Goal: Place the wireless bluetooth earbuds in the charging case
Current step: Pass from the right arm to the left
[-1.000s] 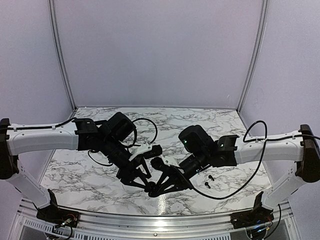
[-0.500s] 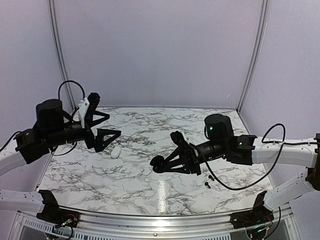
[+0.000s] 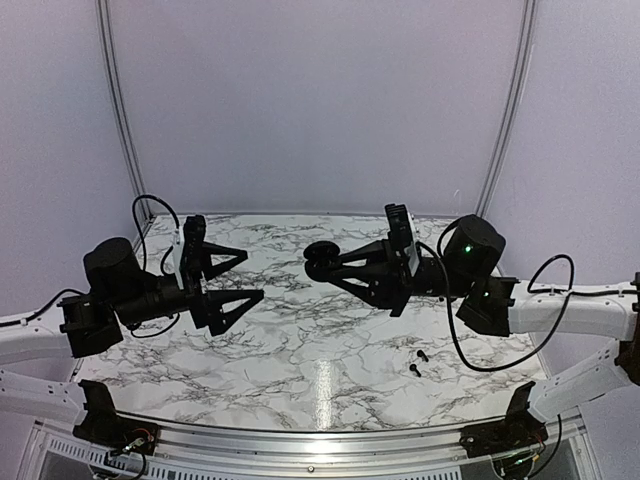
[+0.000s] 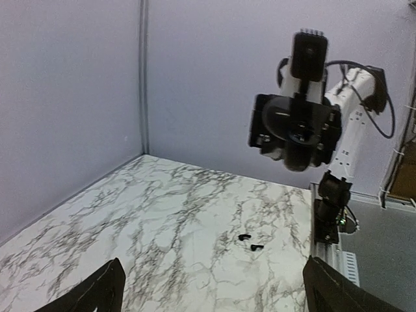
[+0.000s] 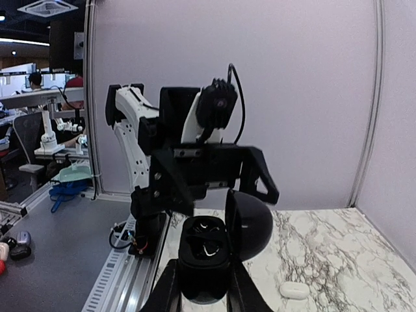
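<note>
My right gripper is shut on an open black charging case and holds it raised above the middle of the table. In the right wrist view the case sits between the fingers with its lid swung open to the right. Two black earbuds lie on the marble at the near right; they also show in the left wrist view. My left gripper is open, empty and raised at the left, its fingers wide apart. The white earbuds are out of view.
A closed white case lies on the marble table; in the top view it is hidden. The two grippers face each other across the middle. Purple walls enclose the table at the back and sides.
Both grippers were together low at the table's centre. My left arm has drawn back to the left, open. My right gripper has lifted the black case up and toward the back.
</note>
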`<state>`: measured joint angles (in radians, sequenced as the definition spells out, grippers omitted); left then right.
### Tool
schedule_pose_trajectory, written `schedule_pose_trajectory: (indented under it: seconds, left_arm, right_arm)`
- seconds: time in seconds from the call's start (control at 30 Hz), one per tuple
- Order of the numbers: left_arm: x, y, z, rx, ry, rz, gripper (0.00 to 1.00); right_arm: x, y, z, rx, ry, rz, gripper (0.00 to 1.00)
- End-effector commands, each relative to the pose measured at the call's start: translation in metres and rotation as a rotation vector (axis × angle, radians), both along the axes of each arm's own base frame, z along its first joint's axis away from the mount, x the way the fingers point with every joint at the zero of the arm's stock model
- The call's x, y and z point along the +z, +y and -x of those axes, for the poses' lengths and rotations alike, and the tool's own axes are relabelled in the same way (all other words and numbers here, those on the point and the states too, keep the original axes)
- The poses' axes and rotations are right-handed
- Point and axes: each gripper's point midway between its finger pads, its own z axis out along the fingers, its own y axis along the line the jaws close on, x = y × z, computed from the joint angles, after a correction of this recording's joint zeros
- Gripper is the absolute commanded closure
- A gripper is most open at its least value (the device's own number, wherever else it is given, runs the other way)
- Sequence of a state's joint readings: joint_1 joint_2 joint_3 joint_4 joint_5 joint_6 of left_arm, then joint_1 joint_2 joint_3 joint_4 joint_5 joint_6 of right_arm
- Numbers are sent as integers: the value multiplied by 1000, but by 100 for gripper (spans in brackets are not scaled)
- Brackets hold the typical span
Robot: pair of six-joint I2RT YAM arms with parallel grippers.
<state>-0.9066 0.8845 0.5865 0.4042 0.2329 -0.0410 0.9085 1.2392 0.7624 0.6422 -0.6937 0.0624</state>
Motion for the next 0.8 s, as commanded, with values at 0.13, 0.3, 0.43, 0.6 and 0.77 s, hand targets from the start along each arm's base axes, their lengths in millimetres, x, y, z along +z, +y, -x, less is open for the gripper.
schedule_pose_trajectory:
  seconds: [0.13, 0.3, 0.43, 0.6, 0.77]
  left_arm:
    - [35, -46, 39, -251, -178, 116, 16]
    - [50, -56, 40, -265, -213, 163, 29]
    - [53, -63, 43, -293, -221, 176, 39]
    - [54, -71, 49, -348, -217, 177, 52]
    - [55, -76, 51, -373, -217, 175, 60]
  right_arm:
    - [32, 6, 10, 45, -45, -156, 90]
    - [32, 16, 16, 66, -47, -157, 90]
    - [30, 19, 17, 74, -48, -160, 90]
    - [31, 22, 18, 76, -51, -175, 89]
    - [33, 24, 17, 71, -56, -191, 89]
